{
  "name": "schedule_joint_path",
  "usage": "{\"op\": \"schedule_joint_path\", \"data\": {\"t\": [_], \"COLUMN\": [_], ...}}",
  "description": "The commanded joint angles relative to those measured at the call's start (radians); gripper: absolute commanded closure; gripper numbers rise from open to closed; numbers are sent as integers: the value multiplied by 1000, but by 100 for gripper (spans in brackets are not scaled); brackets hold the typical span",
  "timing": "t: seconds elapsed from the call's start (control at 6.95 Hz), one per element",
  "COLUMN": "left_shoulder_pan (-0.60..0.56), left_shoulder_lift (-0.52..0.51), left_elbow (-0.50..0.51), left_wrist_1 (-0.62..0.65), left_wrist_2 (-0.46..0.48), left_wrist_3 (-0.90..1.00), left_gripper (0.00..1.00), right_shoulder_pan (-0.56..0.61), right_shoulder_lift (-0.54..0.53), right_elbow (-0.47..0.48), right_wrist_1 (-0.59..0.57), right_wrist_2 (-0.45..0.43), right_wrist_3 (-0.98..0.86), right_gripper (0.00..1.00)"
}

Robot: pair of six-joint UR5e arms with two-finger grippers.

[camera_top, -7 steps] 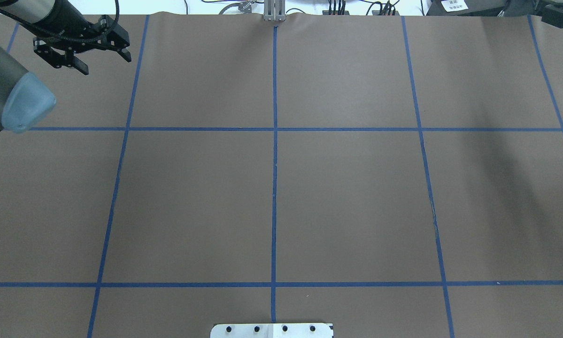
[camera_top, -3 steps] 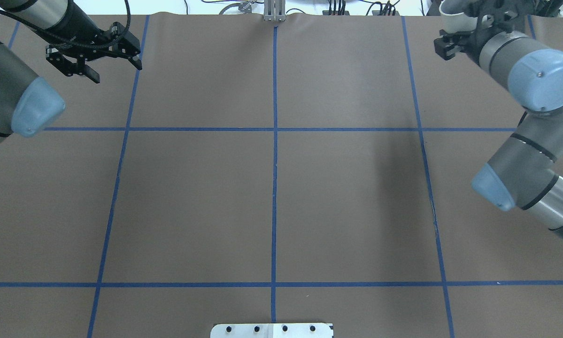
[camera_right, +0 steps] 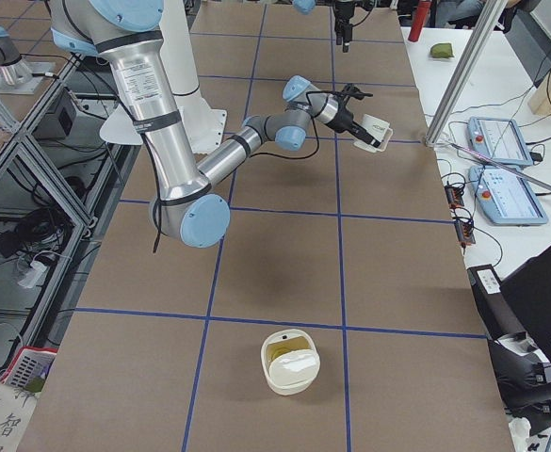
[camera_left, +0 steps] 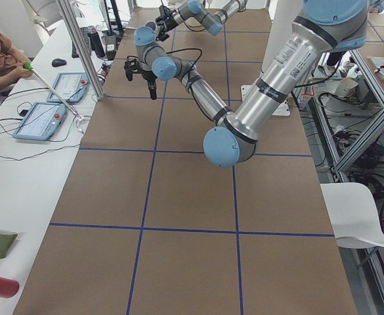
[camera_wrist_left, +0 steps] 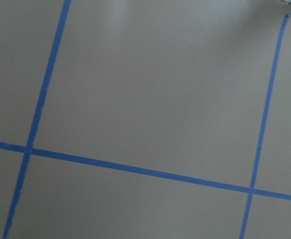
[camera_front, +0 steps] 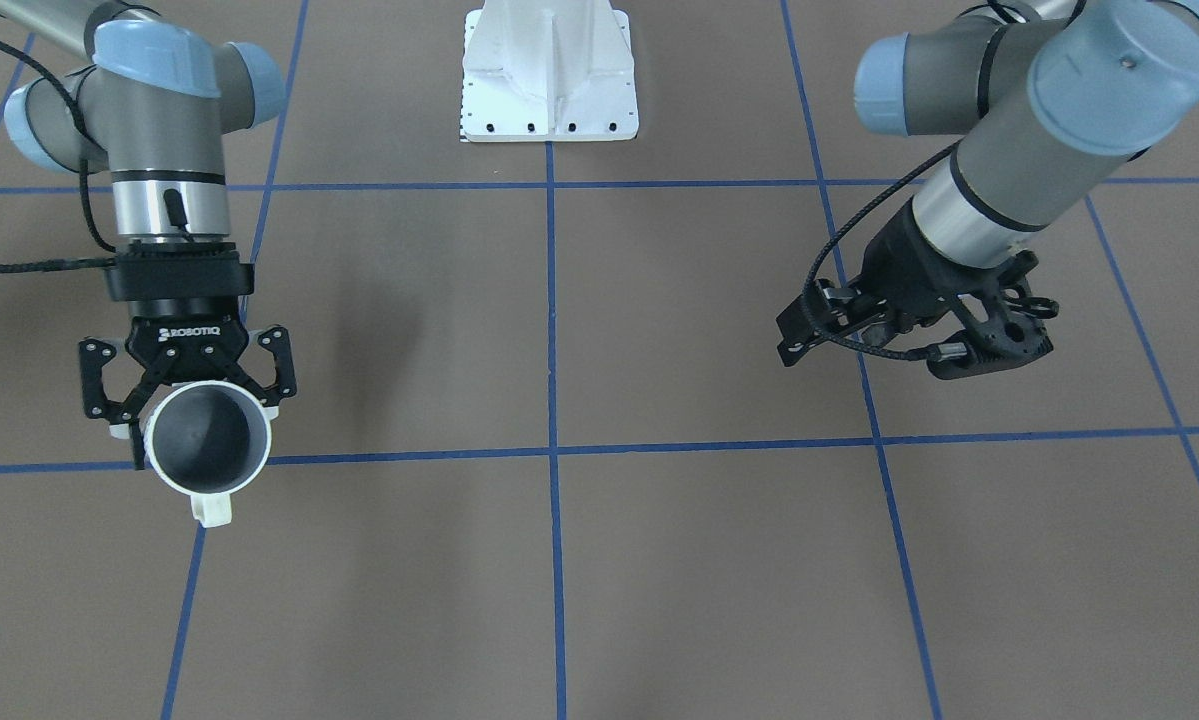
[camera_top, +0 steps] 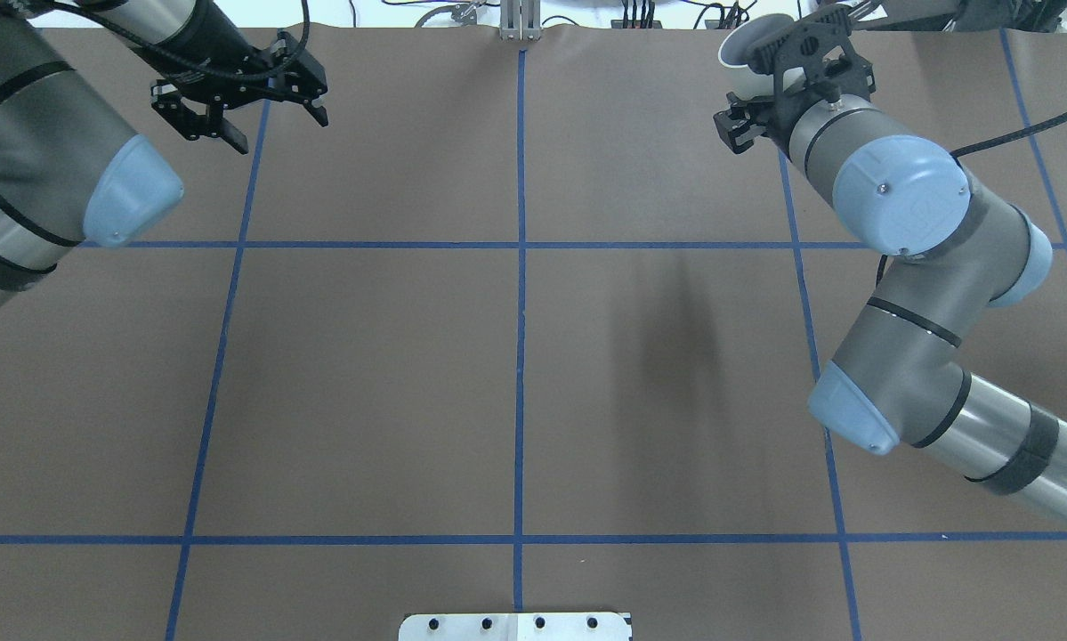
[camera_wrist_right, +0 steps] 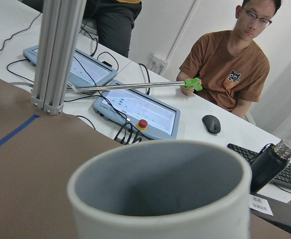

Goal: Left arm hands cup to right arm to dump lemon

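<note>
The white cup (camera_front: 209, 436) is held in my right gripper (camera_front: 195, 408), the one lettered "ROBOTIQ", above the table's far right part. It also shows in the overhead view (camera_top: 745, 49) and the exterior right view (camera_right: 376, 129). The cup is tilted so its mouth faces away from the robot, and its handle points outward. Its grey inside (camera_wrist_right: 160, 184) looks empty, and no lemon shows in it. My left gripper (camera_top: 275, 123) is open and empty above the far left part, well apart from the cup.
A white base plate (camera_top: 515, 626) sits at the near edge. An aluminium post (camera_top: 520, 22) stands at the far edge, with tablets (camera_wrist_right: 135, 107) and a seated operator (camera_wrist_right: 227, 64) beyond it. A cream container (camera_right: 290, 361) stands near the table's right end.
My right arm has swung in from the right with the cup and moved it leftward. My left gripper has moved to the right along the far edge and has stayed open.
</note>
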Motion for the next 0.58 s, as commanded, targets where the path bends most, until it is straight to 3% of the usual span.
{"op": "schedule_joint_path", "data": {"t": [0.0, 0.14, 0.43], "left_shoulder_pan": [21, 47, 53], "left_shoulder_lift": [-144, -199, -217], "left_elbow": [75, 104, 113], "left_wrist_1": [-5, -10, -11], "left_wrist_2": [-67, -67, -76], "left_wrist_3": [-105, -154, -178], "left_gripper": [0, 0, 0], "right_shoulder_pan": [-144, -225, -276], "right_shoulder_lift": [33, 59, 74], "right_elbow": [26, 18, 18], "right_wrist_1": [-7, -26, -37], "right_wrist_2": [-189, -302, -390], "right_wrist_3": [4, 4, 5], "right_gripper": [63, 61, 59]}}
